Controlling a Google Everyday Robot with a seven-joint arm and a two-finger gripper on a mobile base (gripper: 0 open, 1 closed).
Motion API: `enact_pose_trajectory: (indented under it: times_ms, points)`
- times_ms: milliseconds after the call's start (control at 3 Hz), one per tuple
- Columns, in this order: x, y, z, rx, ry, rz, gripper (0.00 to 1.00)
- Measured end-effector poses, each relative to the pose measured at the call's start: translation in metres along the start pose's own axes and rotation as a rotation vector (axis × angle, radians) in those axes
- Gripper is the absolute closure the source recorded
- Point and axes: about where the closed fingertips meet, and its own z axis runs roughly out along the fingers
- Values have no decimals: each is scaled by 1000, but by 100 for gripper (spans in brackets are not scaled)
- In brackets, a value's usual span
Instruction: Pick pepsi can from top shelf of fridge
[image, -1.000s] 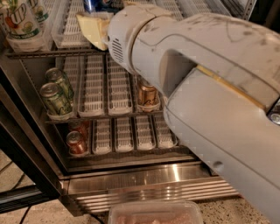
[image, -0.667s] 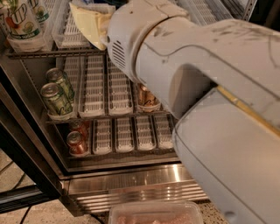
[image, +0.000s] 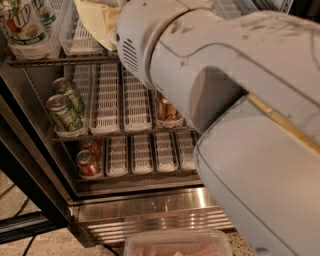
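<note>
A white robot arm (image: 235, 105) filled the view; its tool (image: 97, 22) lay over the top shelf (image: 50, 61) of the fridge (image: 150, 212), above green cans (image: 65, 107).

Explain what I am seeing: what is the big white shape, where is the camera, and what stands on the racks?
The big white shape is the robot's arm, seen close up by the one camera, which looks down along it into a fridge; where the camera sits is not known. The cream piece at the arm's far end is the pincer, up at the top shelf. Whether it holds anything cannot be seen, and no pepsi can shows. A white and green 7UP container stands on that shelf at the left. The rack below carries two green cans and a copper-brown can; the lowest rack has two more copper-brown cans. A clear tub lies at the bottom edge.
</note>
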Motion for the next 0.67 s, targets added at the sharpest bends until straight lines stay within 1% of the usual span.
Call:
enact_pose_trajectory:
  times_ms: [333, 667]
  points:
    - [9, -31, -20, 78, 22, 47, 100]
    - [35, -68, -40, 128, 85, 126, 100]
